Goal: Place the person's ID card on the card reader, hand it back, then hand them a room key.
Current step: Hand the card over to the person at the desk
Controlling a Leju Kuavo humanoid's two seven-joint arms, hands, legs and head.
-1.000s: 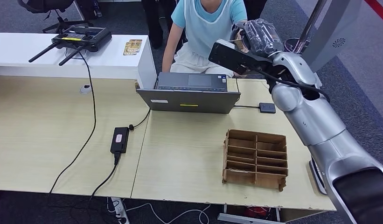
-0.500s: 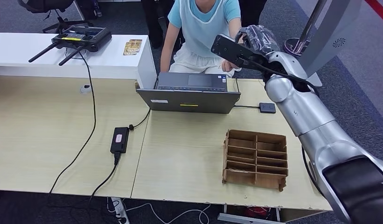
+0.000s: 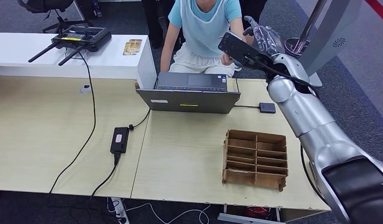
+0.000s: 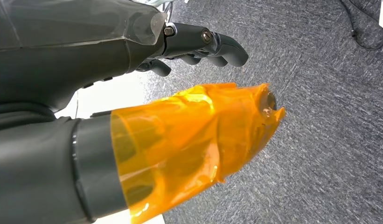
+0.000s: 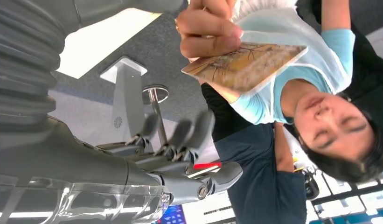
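My right hand [image 3: 263,38] is raised beyond the laptop, in front of the seated person [image 3: 202,23]. Its fingers [image 5: 189,133] are spread and hold nothing. Just off them, the person's hand [image 5: 208,32] pinches a brown patterned card [image 5: 245,65]; the card and my fingers are apart. The small dark card reader [image 3: 267,108] lies on the desk right of the laptop, nothing on it. Tan key cards [image 3: 132,46] lie on the white counter. My left hand [image 4: 133,93] hangs over grey carpet, empty, its thumb wrapped in orange tape.
An open laptop [image 3: 189,93] stands at the desk's far edge. A cardboard divider box [image 3: 255,159] sits near the front right. A black power brick [image 3: 120,139] and cables cross the wooden desk [image 3: 49,130]. A drone controller [image 3: 80,38] rests on the counter.
My right arm has reached further toward the person, and the hand's fingers have spread apart. The person has leaned in slightly.
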